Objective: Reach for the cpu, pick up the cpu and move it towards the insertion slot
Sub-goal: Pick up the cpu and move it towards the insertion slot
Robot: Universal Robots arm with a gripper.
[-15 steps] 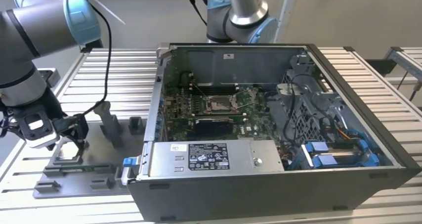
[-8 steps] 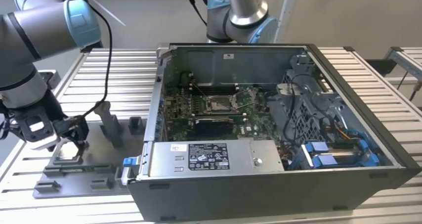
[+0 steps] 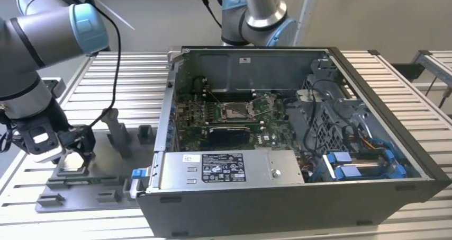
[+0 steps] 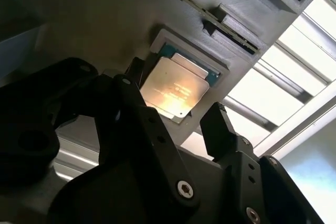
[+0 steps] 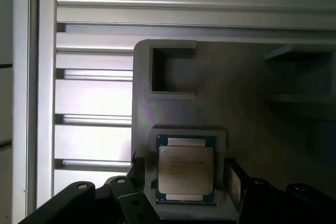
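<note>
At eight o'clock in the exterior view, one gripper hangs over a matte grey fixture. Its two black fingers stand spread, holding nothing, flanking one square silvery cpu lying in a recess. One metal-framed slot sits at the gripper's two o'clock.

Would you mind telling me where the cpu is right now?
The cpu sits in a recess of the grey fixture plate at the exterior view's left, beside the computer case, between the fingers of the open gripper.
</note>
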